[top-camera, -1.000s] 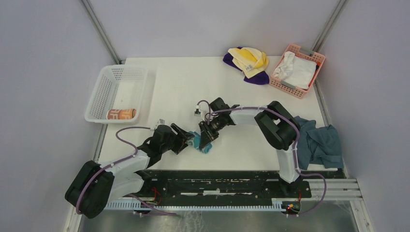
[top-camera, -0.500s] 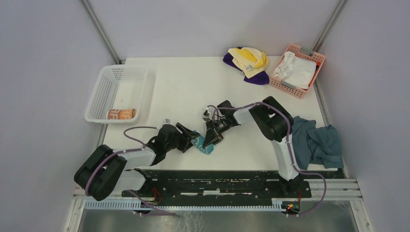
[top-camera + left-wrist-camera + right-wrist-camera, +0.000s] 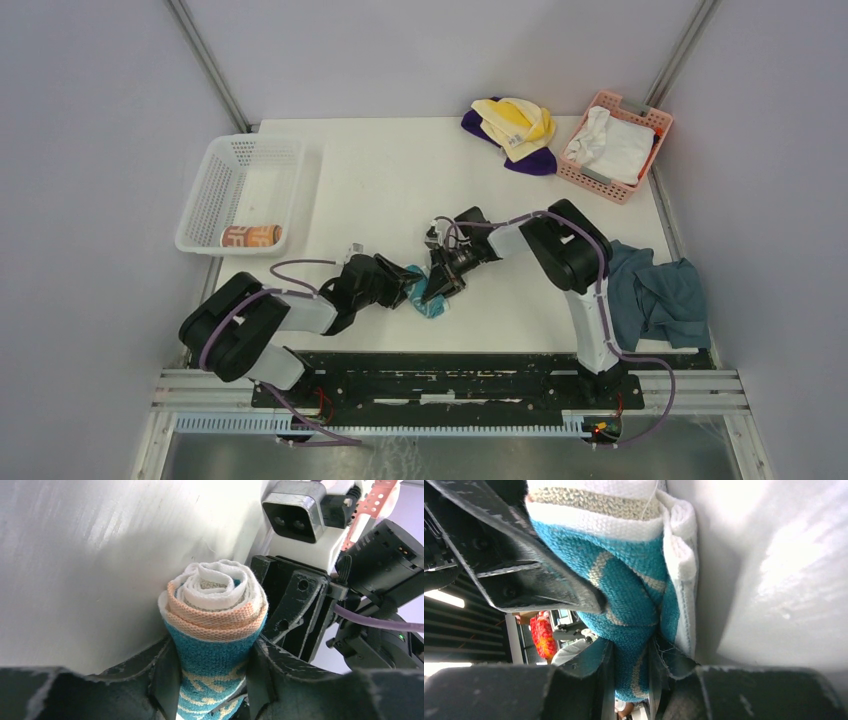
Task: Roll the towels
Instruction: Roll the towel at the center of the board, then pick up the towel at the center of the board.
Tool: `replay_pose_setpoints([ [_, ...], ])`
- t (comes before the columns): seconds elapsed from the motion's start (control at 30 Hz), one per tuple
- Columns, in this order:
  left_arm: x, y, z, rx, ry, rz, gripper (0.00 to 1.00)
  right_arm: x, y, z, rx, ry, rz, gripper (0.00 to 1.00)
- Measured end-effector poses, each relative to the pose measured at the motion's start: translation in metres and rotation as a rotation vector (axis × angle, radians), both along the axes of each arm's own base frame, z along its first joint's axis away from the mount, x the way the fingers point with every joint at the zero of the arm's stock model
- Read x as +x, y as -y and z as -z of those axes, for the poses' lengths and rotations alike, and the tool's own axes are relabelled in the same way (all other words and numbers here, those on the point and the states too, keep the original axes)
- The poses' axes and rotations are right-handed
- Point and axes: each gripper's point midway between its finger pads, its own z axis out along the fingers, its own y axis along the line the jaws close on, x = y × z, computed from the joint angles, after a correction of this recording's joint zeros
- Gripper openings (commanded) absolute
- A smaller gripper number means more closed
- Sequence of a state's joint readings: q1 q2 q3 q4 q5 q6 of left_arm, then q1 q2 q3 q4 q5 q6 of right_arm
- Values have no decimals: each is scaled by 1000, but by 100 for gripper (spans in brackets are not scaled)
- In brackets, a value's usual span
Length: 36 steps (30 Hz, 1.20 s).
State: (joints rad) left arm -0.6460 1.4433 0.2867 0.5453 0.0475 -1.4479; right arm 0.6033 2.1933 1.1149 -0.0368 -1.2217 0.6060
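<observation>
teal towel [image 3: 212, 665]: looped terry cloth | table [image 3: 380, 170]: smooth matt white | basket [image 3: 205, 200]: perforated plastic

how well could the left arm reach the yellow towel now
Probably not: its gripper is busy around the teal roll, and the yellow towel lies far across, past the right arm.

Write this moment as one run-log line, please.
left jaws: closed around teal towel roll | right jaws: pinching same roll | white basket: rolled orange towel | unrolled: yellow towel, purple towel

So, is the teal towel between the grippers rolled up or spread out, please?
Rolled up: the teal towel shows a tight spiral of layers at its end, and the left gripper clasps it.
</observation>
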Motion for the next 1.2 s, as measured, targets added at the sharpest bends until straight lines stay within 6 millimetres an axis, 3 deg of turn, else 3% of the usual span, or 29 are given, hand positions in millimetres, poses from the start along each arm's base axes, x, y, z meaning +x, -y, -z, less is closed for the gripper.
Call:
replay_pose_setpoints([
  [0.13, 4, 5, 4, -13, -12, -12, 32, 3, 3, -1, -44, 13, 26, 30],
  [0.3, 8, 9, 4, -11, -7, -15, 24, 8, 7, -4, -109, 107, 57, 47],
  [0.47, 11, 12, 3, 10, -17, -19, 19, 13, 15, -15, -182, 291, 79, 53],
  [0.6, 18, 10, -1, 28, -32, -35, 17, 22, 27, -34, -234, 467, 101, 56],
  [0.8, 39, -19, -4, 76, -45, -116, 16, 38, 57, -84, -295, 767, 182, 68],
  [0.97, 68, -44, -20, 93, -24, -189, 16, 52, 84, -116, -361, 971, 280, 79],
  [1.07, 88, -62, -34, 91, -2, -244, 16, 57, 98, -123, -410, 1036, 325, 83],
  [1.2, 121, -100, -66, 107, 48, -336, 16, 62, 113, -115, -491, 1063, 353, 89],
])
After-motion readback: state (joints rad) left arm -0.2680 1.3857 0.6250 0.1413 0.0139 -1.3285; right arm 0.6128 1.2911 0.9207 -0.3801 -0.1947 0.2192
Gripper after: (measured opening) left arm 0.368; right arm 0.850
